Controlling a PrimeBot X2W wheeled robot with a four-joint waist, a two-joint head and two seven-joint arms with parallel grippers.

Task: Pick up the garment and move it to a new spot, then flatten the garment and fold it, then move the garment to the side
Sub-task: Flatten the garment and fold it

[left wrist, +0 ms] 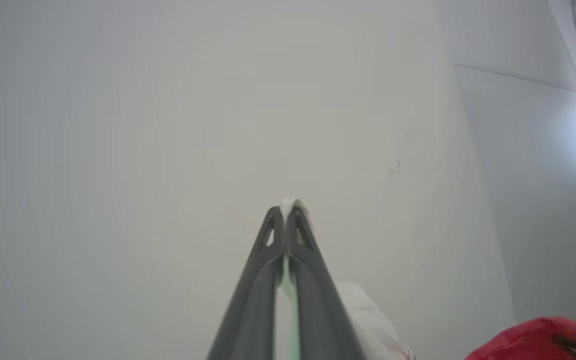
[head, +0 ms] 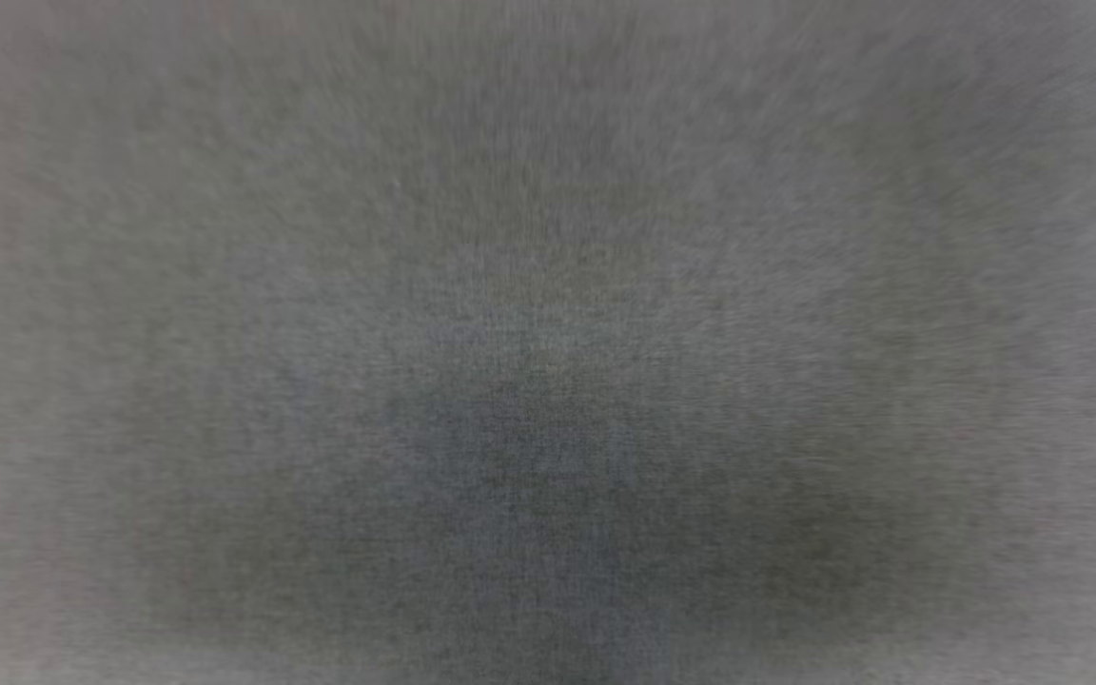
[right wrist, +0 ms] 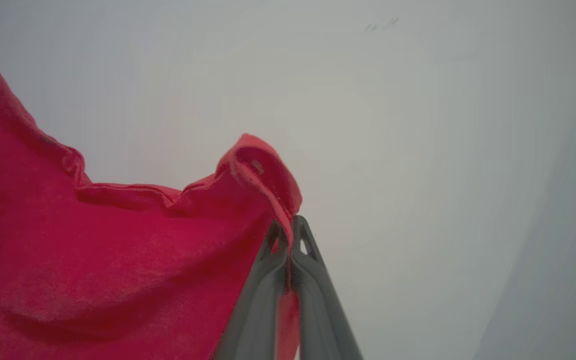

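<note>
In the right wrist view the bright red garment (right wrist: 93, 250) spreads across the left half, and my right gripper (right wrist: 288, 225) is shut on a folded red edge of it. My left gripper (left wrist: 286, 212) is shut too, with a sliver of white fabric pinched at its tips; a white part of the garment (left wrist: 368, 315) hangs just right of its fingers. A red bunch of the garment (left wrist: 523, 340) shows at the lower right of the left wrist view. The head view is a blurred grey field with nothing to make out.
Both wrist views look onto a pale white surface (left wrist: 168, 125). In the left wrist view that surface ends at an edge on the right, with grey floor or wall panels (left wrist: 528, 150) beyond it.
</note>
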